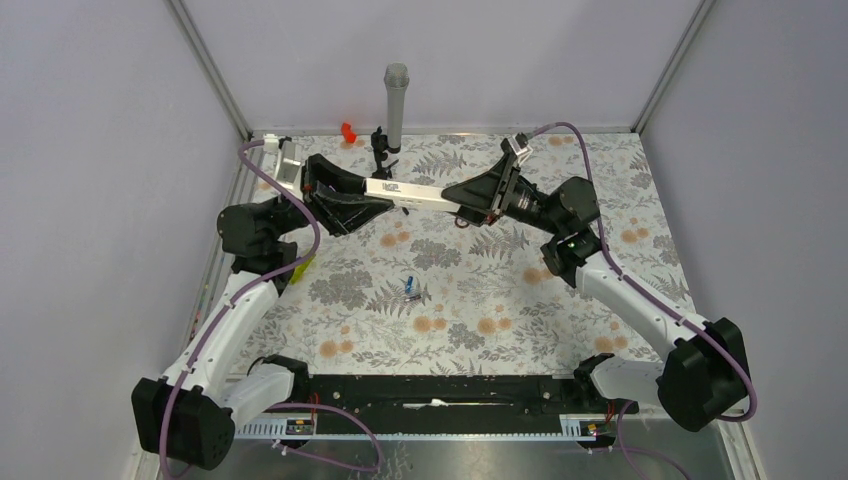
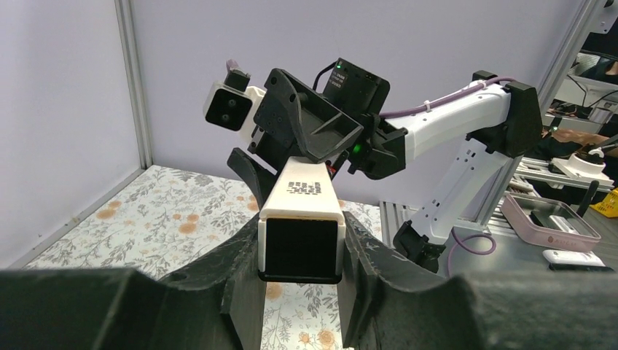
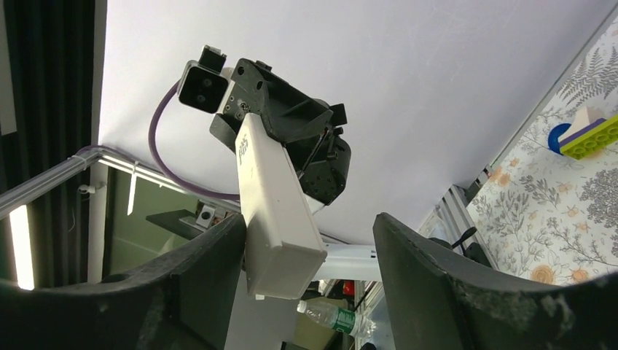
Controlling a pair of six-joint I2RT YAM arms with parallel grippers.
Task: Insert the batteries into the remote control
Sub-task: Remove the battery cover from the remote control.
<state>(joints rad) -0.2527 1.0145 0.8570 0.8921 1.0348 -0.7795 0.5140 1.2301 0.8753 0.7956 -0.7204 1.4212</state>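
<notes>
Over the far half of the table (image 1: 500, 300), the left gripper (image 1: 383, 206) squeezes one end of the remote control (image 1: 415, 194). The right gripper (image 1: 457, 203) has its jaws apart round the other end. I think the left should hold it firm and level while the right takes hold. Its long side runs left to right in the air between the grippers, printed end leftward. The batteries (image 1: 410, 287) lie near the table's middle.

White arms (image 1: 228, 322), black joints (image 1: 252, 226), purple cables (image 1: 565, 124)

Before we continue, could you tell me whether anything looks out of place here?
Nothing is spilled or damaged. The remote sits off-centre in the open right gripper; only the left gripper clamps it. The batteries lie loose on the table.
</notes>
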